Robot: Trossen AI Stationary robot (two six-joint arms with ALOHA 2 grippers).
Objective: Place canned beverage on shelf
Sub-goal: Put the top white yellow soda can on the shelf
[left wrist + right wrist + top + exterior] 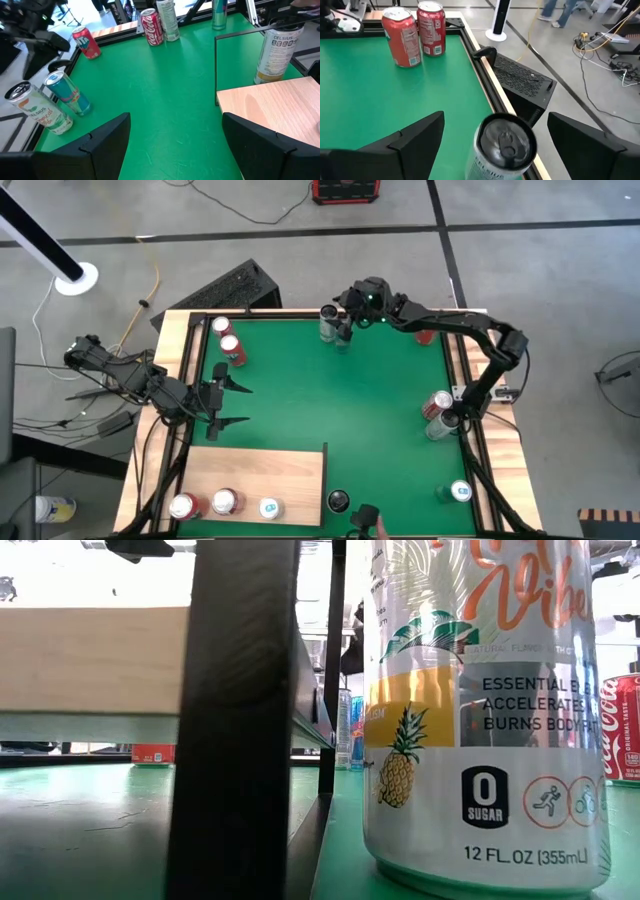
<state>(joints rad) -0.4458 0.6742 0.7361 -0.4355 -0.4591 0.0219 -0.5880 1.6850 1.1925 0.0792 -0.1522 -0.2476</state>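
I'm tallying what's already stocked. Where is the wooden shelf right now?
In the high view, the flat pale wooden shelf sits at the green mat's near-left corner, just below the open left pincer, with three cans along its near edge.

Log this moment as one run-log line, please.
right gripper: open, around upright silver can at far mat edge | left gripper: open, empty, beside shelf | shelf: three cans along near edge

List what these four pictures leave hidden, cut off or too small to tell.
- Low view: a dark post and a close can block most of the table; neither arm shows.
- High view: labels of the cans on the shelf are too small to read.
- Right wrist view: the can between the right pincer fingers is cut off below.
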